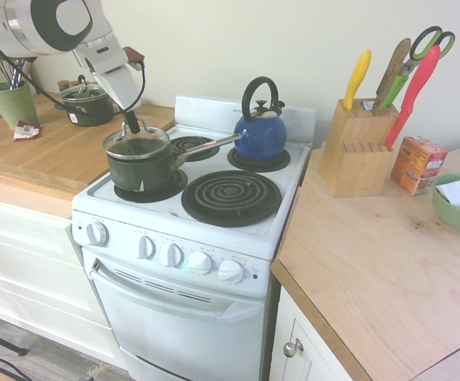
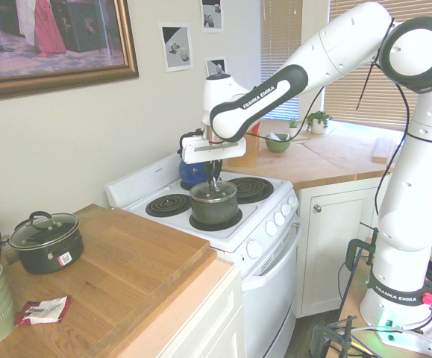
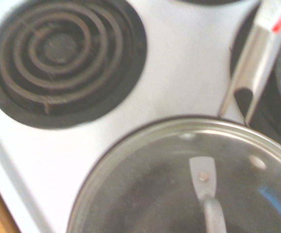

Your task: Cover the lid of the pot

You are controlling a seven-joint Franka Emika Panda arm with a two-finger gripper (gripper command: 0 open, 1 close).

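Gripper (image 1: 133, 127): fingers clamped on the lid's knob, pointing steeply down.
Lid (image 1: 137, 143): held tilted just above the pot's rim, one edge raised.
Pot (image 1: 141, 169): on the stove's (image 1: 249, 228) front burner, handle reaching toward the kettle (image 1: 260, 133).

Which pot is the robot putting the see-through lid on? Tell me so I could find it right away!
Look at the white stove between the wooden counters. The pot sits on the front burner nearest the robot arm, under the glass lid gripped by the end effector. It is the dark saucepan with one long silver handle, unlike the round blue kettle behind it or the squat dark lidded pot on the counter.
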